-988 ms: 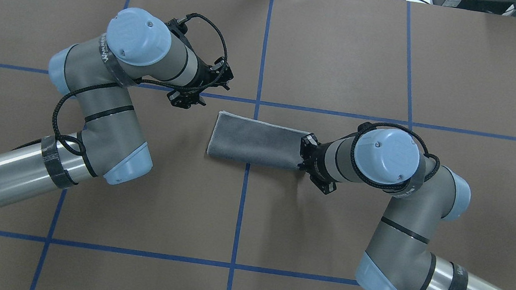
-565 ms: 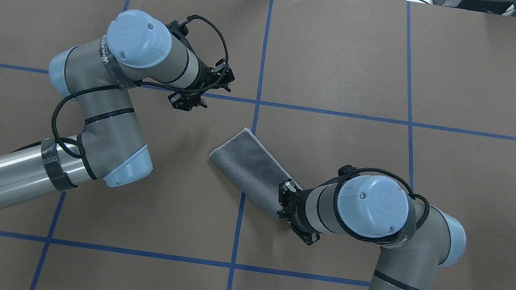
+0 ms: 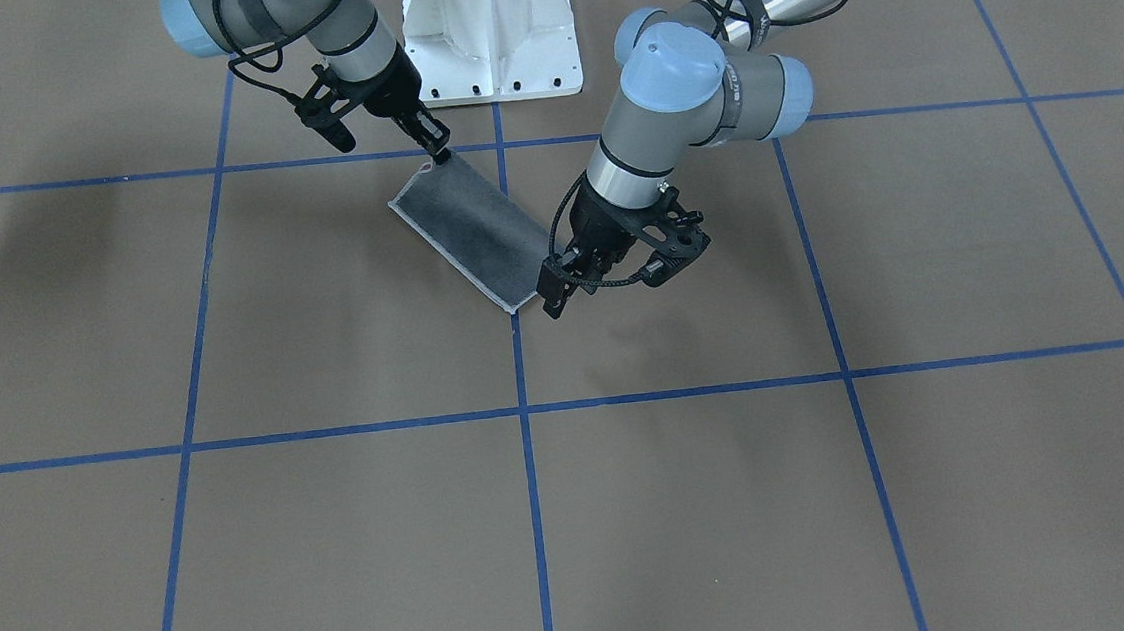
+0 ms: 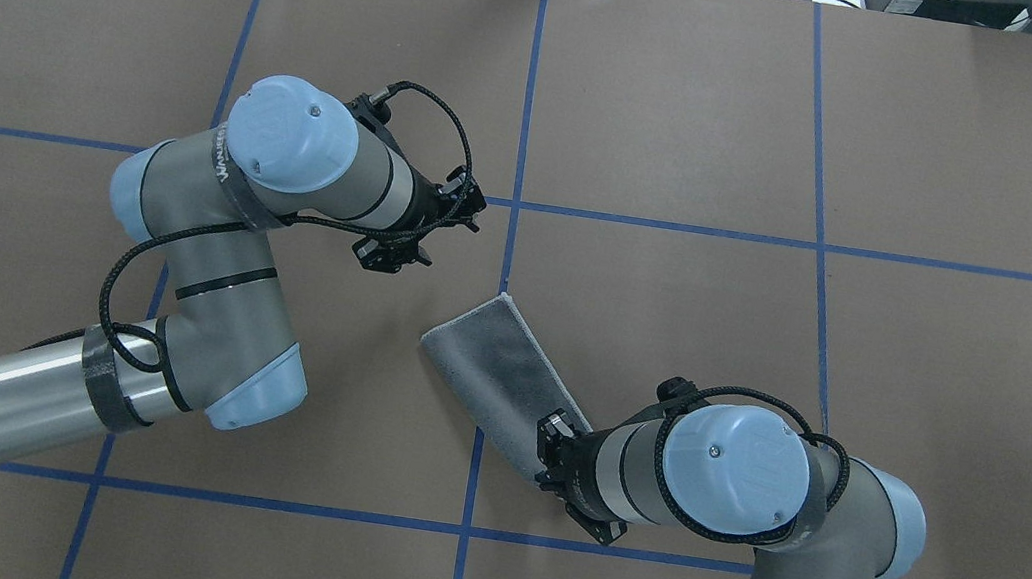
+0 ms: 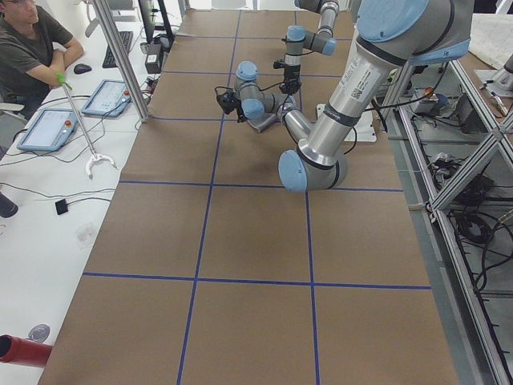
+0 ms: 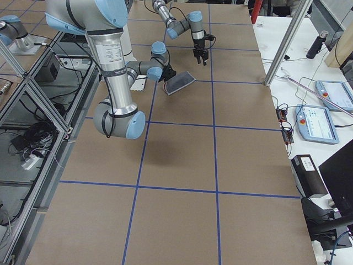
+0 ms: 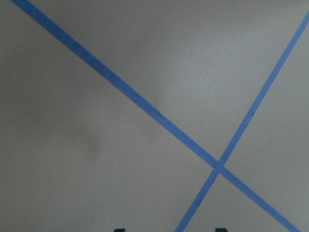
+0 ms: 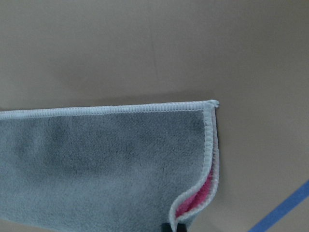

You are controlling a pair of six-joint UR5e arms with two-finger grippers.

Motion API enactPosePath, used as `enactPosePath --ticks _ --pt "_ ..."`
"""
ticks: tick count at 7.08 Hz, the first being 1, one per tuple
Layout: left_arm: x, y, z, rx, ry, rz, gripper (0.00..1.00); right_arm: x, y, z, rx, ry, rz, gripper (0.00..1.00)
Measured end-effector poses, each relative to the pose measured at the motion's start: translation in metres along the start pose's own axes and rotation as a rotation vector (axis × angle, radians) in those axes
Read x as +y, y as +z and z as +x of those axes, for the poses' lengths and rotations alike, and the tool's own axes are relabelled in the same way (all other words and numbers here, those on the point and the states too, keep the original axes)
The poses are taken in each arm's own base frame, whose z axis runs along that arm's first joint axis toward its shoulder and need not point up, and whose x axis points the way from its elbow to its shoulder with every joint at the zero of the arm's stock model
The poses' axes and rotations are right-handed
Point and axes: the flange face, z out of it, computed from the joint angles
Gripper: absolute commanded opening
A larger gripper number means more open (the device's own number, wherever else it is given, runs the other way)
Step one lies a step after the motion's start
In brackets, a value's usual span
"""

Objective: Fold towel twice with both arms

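One brown-covered table (image 4: pixel 704 104) fills the wide views, ruled into big squares by blue tape lines (image 4: pixel 527 109). Across it reach the two arms. In the overhead view the left arm (image 4: pixel 213 287) comes in from 8 o'clock and bends toward the centre. The right arm (image 4: pixel 733 472) comes in from 5 o'clock, its wrist turned toward the middle line. The white pedestal base (image 3: pixel 490 40) sits at 12 o'clock in the front-facing view.

Next in size is the towel (image 4: pixel 498 378), folded into a narrow strip with the dark grey face outward and a light hem along its edges. In the overhead view it lies near the table's centre, slanting from 11 o'clock to between 4 and 5 o'clock. It crosses the central tape line.

The right gripper (image 3: pixel 439 153) is pinched onto the strip's end nearest the robot, at the corner. The right wrist view shows the layers parting there, with a sliver of pink between them. Whether that end is raised off the table, I cannot tell.

The left gripper (image 3: pixel 599 277) hangs over bare table at 11 o'clock from the towel's middle in the overhead view, close to the strip's far end without touching it. Its two fingertips stand well apart at the bottom of the left wrist view, with nothing between them.
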Motion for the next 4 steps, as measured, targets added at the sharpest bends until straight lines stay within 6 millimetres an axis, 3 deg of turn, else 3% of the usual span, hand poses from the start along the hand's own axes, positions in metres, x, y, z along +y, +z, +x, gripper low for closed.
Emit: enactPosePath --ticks 1,4 --pt "0.011 0.003 -0.015 -0.013 -0.001 -0.015 0.7 0.0 -0.007 0.004 -0.003 -0.002 -0.006 1.0" --pt "0.043 0.016 -0.037 -0.045 -0.025 -0.051 0.64 -0.005 -0.042 -0.005 0.026 0.024 0.054 1.0"
